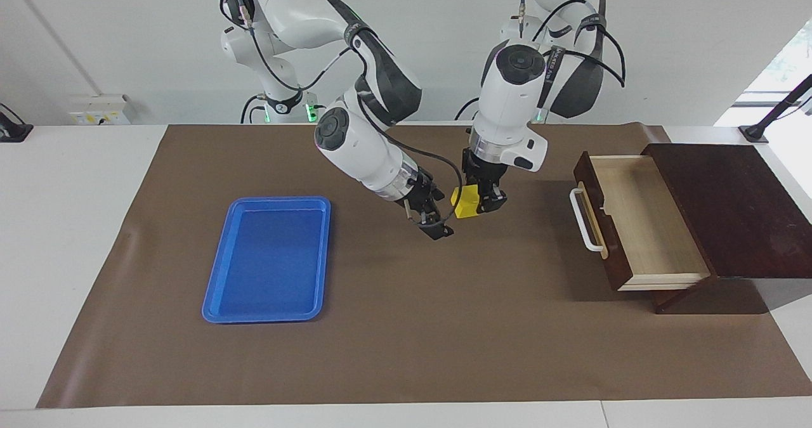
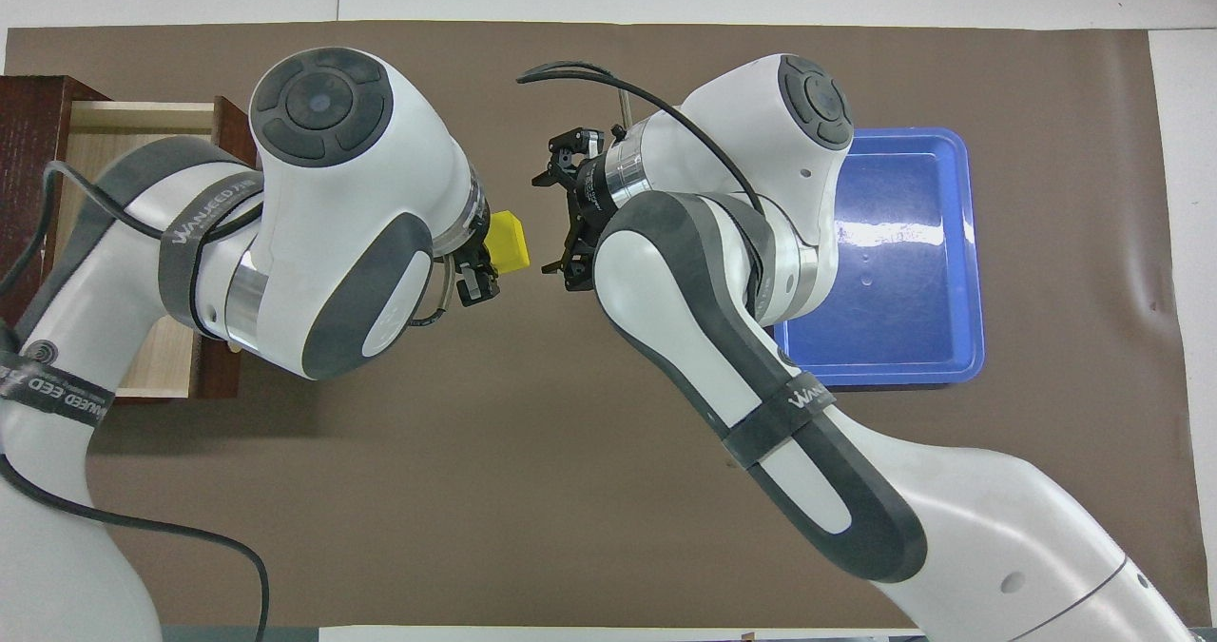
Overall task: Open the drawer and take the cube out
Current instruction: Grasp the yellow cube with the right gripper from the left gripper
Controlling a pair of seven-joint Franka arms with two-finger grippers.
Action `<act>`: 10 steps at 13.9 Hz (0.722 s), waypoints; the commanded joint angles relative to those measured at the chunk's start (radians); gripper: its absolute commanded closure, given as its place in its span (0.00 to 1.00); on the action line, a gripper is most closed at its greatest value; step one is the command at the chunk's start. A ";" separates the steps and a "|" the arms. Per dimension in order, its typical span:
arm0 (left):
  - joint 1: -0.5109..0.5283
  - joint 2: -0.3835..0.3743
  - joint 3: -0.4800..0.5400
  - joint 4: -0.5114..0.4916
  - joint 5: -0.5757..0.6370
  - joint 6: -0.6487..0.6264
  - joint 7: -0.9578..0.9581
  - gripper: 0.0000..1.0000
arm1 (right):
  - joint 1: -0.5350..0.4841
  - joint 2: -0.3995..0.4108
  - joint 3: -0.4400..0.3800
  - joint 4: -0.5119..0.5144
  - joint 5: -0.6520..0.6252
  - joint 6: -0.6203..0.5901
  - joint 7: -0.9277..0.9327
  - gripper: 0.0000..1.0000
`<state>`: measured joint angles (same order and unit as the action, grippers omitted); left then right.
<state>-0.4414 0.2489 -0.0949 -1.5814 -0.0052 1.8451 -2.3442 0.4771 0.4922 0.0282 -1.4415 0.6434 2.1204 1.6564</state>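
Note:
The drawer [image 1: 641, 222] stands pulled open at the left arm's end of the table, and the pale interior that shows is bare. Its white bar handle [image 1: 585, 220] faces the table's middle. In the overhead view the drawer [image 2: 124, 128] is mostly hidden under the left arm. My left gripper [image 1: 480, 203] is shut on the yellow cube [image 1: 466, 201] and holds it above the brown mat, between the drawer and the blue tray. It shows in the overhead view [image 2: 483, 263] with the cube [image 2: 507, 243]. My right gripper [image 1: 436, 224] [image 2: 559, 214] is open and empty, beside the cube with a small gap.
A flat blue tray [image 1: 266, 260] [image 2: 894, 243] lies on the mat toward the right arm's end of the table. The dark brown cabinet [image 1: 729, 206] holds the drawer. A brown mat [image 1: 406, 339] covers the table.

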 commanded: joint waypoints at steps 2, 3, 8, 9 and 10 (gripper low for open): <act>-0.013 -0.008 0.012 -0.017 0.014 0.019 -0.007 1.00 | 0.015 0.005 -0.002 0.015 -0.067 -0.057 -0.013 0.00; -0.013 -0.008 0.012 -0.017 0.014 0.019 -0.007 1.00 | 0.015 0.005 -0.002 0.016 -0.067 -0.057 -0.013 0.00; -0.013 -0.008 0.012 -0.019 0.014 0.023 -0.007 1.00 | 0.017 0.037 -0.002 0.110 -0.064 -0.140 0.000 0.00; -0.013 -0.008 0.012 -0.019 0.014 0.023 -0.009 1.00 | 0.017 0.039 -0.002 0.113 -0.064 -0.140 0.000 0.00; -0.013 -0.008 0.012 -0.019 0.014 0.023 -0.009 1.00 | 0.017 0.039 -0.002 0.115 -0.062 -0.139 0.002 0.00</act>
<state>-0.4414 0.2489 -0.0949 -1.5835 -0.0050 1.8495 -2.3442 0.4945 0.4995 0.0280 -1.3756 0.5928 2.0019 1.6563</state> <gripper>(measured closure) 0.441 0.000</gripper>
